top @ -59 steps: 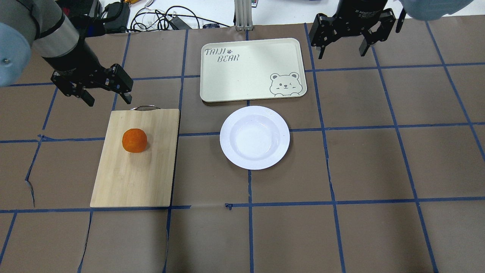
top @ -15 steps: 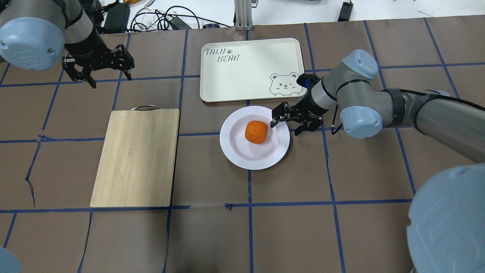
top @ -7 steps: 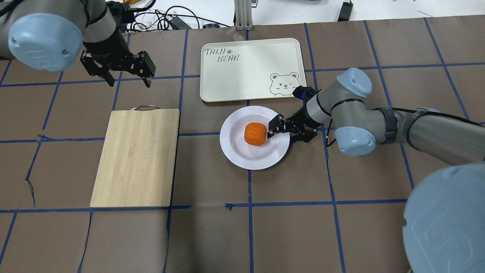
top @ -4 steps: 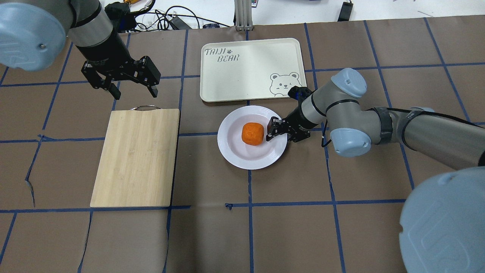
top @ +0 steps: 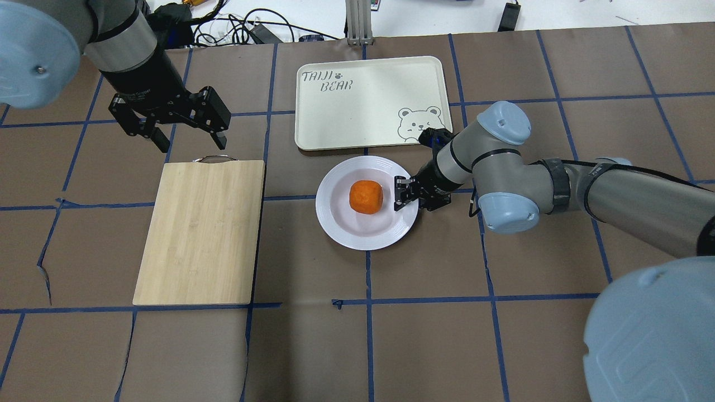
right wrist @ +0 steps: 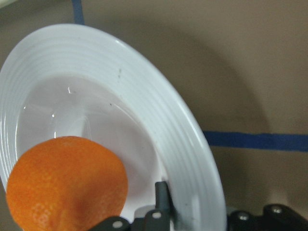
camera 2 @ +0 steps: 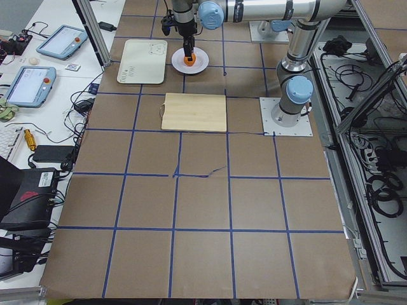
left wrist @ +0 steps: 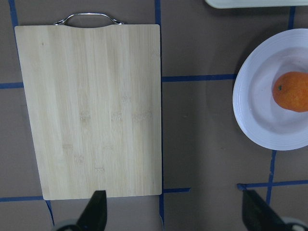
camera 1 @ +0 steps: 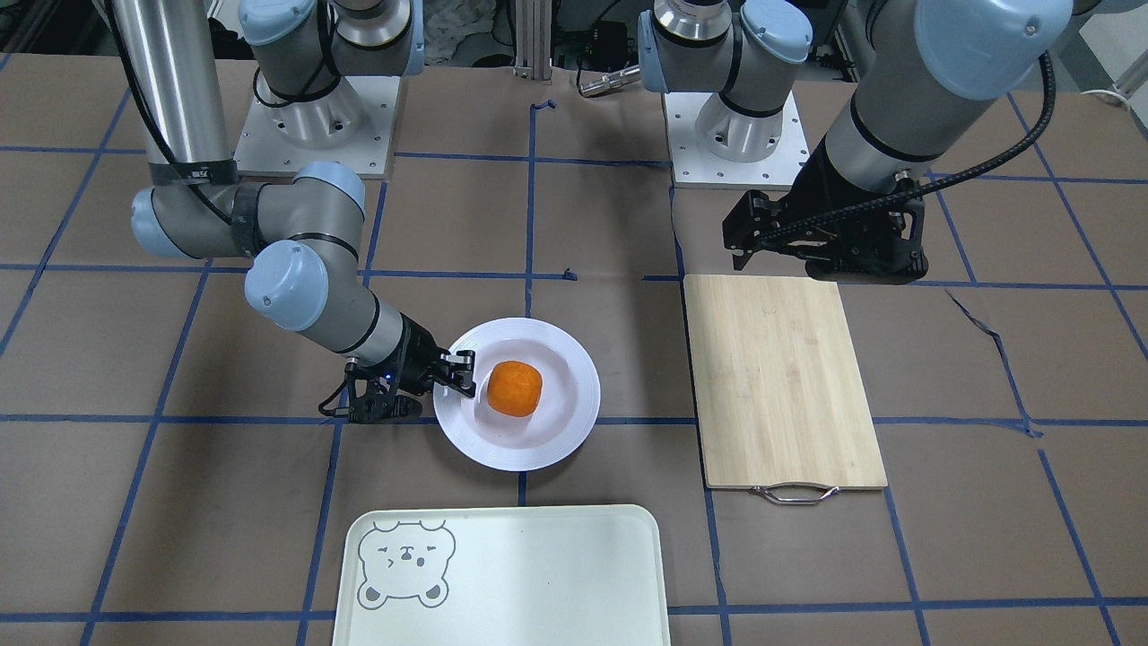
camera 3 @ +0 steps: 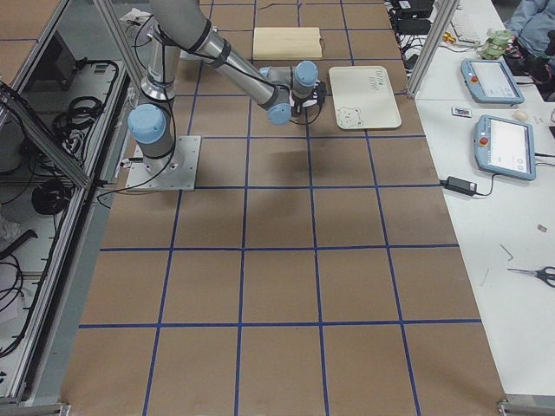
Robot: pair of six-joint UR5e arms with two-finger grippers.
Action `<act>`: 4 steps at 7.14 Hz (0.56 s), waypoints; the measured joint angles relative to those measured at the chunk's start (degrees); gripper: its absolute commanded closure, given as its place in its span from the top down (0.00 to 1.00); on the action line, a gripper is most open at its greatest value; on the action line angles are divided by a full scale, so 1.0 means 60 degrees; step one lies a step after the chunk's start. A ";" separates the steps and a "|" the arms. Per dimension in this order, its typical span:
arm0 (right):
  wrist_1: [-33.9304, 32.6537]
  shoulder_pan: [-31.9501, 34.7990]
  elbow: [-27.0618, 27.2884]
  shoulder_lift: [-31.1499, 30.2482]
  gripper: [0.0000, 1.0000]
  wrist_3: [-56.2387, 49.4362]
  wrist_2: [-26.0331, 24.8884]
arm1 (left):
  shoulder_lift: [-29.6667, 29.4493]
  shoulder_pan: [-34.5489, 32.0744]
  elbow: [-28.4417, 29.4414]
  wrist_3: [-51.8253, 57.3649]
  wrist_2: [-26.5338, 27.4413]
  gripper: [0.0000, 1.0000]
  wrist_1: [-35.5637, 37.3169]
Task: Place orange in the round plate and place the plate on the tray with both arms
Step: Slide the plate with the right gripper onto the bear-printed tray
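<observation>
It was a robotics lab: a left arm [camera 1: 897, 135] and right arm [camera 1: 305, 296] bolted to a tape-gridded table [camera 2: 203, 210], teach pendants [camera 3: 490, 80] and cables [camera 2: 375, 184] alongside.

Glossy, ridged white round plate [right wrist: 168, 125]; dimpled orange fruit [right wrist: 65, 183]; rectangular cutting board [left wrist: 91, 110] of matt grained wood, shiny metal handle [left wrist: 89, 14].

The table [top: 530, 346] is viewed steeply from above twice — once from the rear, once from the front. Side views are set far back at the table ends. The right wrist view is held close, with the round plate [right wrist: 159, 110] and orange [right wrist: 67, 183] just ahead of the right gripper [right wrist: 199, 211]. That plate is shared, ahead-right of the left gripper [left wrist: 175, 211], by the higher left wrist view.
</observation>
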 measured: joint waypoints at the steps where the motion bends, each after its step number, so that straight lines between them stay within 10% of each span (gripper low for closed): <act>1: 0.0051 -0.0130 -0.0117 -0.0109 0.00 0.0026 0.0019 | 0.0011 -0.0002 -0.0001 -0.0038 0.0091 1.00 0.0009; 4: 0.0159 -0.0483 -0.0819 -0.0179 0.00 0.0607 0.0753 | 0.0050 -0.0008 -0.0009 -0.0059 0.0142 1.00 0.0026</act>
